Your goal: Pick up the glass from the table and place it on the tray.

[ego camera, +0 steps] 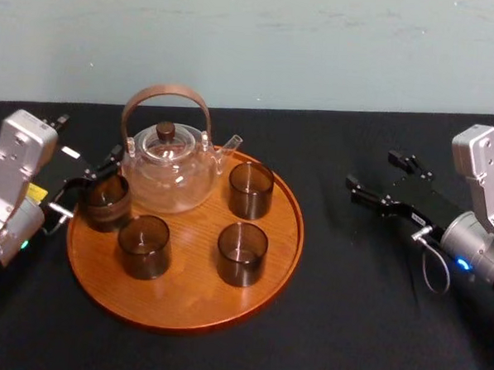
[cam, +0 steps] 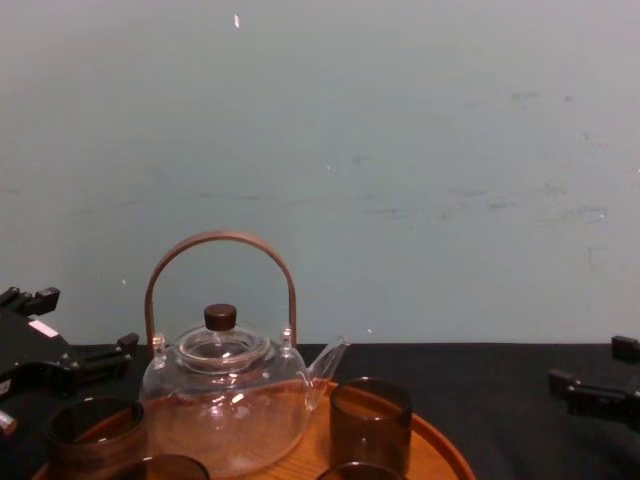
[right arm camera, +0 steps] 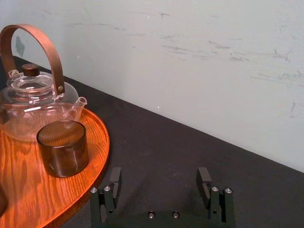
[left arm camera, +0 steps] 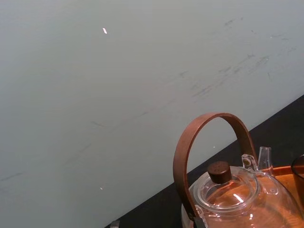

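The round wooden tray (ego camera: pixel 187 291) lies on the black table (ego camera: pixel 372 324) and carries a glass teapot (ego camera: pixel 166 171). A dark smoky glass (ego camera: pixel 107 202) stands upright at the tray's left edge, also in the chest view (cam: pixel 95 428). My left gripper (ego camera: pixel 88 185) is right beside that glass, open, with its fingers spread just behind it (cam: pixel 85 322). Three more glasses (ego camera: pixel 143 246) (ego camera: pixel 242 253) (ego camera: pixel 251 189) stand on the tray. My right gripper (ego camera: pixel 384 177) hovers open over the table right of the tray, nothing between its fingers (right arm camera: pixel 159 179).
The teapot's tall brown handle (cam: pixel 220 240) arches just right of the left gripper. A pale wall (ego camera: pixel 254 44) runs behind the table. Bare black cloth (ego camera: pixel 350 265) lies between the tray and the right arm.
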Robot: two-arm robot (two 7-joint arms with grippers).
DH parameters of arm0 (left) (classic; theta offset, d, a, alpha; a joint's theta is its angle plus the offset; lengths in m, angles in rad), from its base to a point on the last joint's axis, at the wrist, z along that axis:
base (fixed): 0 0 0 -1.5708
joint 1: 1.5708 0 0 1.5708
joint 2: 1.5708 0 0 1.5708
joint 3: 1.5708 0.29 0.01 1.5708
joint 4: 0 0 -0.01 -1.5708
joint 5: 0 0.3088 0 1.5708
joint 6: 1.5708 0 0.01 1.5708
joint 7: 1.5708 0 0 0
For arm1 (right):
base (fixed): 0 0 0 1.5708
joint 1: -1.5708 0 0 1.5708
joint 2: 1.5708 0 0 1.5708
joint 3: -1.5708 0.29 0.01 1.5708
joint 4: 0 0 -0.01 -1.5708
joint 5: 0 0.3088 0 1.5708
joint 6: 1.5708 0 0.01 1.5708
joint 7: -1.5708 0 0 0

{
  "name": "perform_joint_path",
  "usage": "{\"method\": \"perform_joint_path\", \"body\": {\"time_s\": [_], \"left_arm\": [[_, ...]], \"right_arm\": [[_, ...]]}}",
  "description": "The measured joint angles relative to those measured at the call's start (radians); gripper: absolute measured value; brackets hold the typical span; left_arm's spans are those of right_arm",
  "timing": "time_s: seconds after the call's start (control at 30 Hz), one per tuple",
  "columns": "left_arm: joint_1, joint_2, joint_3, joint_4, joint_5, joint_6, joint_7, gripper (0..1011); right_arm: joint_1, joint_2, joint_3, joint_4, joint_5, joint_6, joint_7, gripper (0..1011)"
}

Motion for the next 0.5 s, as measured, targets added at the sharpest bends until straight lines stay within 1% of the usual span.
{"method": "perform_joint_path", "body": {"time_s": [0.5], "left_arm": [[0.0,0.0,0.0,0.0,0.0,0.0,0.0,1001]], "right_arm": [[0.001,0.003,-0.003,-0.005,0.0,0.0,0.003,1002]]}}
